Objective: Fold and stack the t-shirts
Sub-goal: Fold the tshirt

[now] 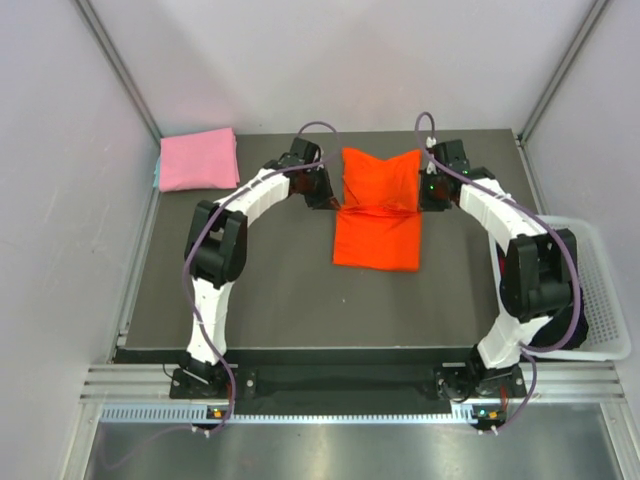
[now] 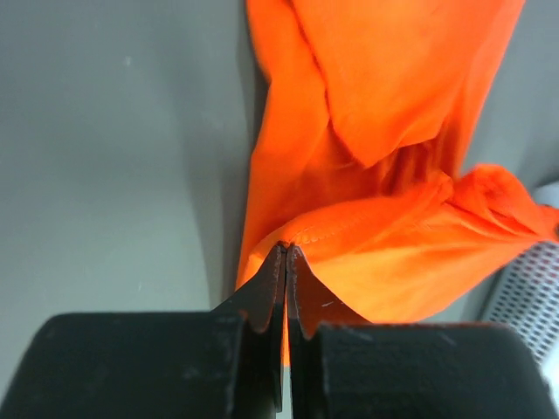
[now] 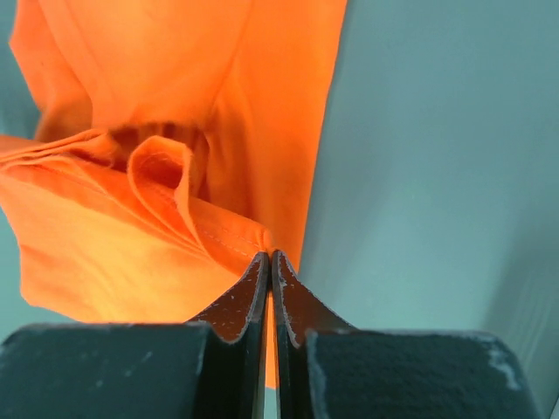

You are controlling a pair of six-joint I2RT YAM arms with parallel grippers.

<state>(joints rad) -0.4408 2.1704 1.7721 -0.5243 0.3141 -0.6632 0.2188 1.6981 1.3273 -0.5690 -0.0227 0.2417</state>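
A folded pink t-shirt (image 1: pixel 198 160) lies on the dark tabletop (image 1: pixel 270 300), well to the left of the left jaws and apart from them.

The left arm (image 1: pixel 215 250) rises from its base, bends at a raised elbow, and sends its white forearm out and to the right, so the wrist ends at the left edge of the orange-red t-shirt (image 1: pixel 378 215). In the left wrist view the left jaws are pressed together with only a sliver of gap, pinching a stitched hem of the orange-red t-shirt (image 2: pixel 384 105) at their tips.

The cloth spans from one set of jaws to the other. Its middle sits bunched between them, the farther part lies beyond them, and the rest is on the base side of both.

The right arm (image 1: pixel 535 265) mirrors the left, its forearm angled out and to the left. The right jaws are likewise clamped tight on a folded edge of the orange-red t-shirt (image 3: pixel 131 218).

A white lattice basket (image 1: pixel 600 250) sits to the right of the right arm.
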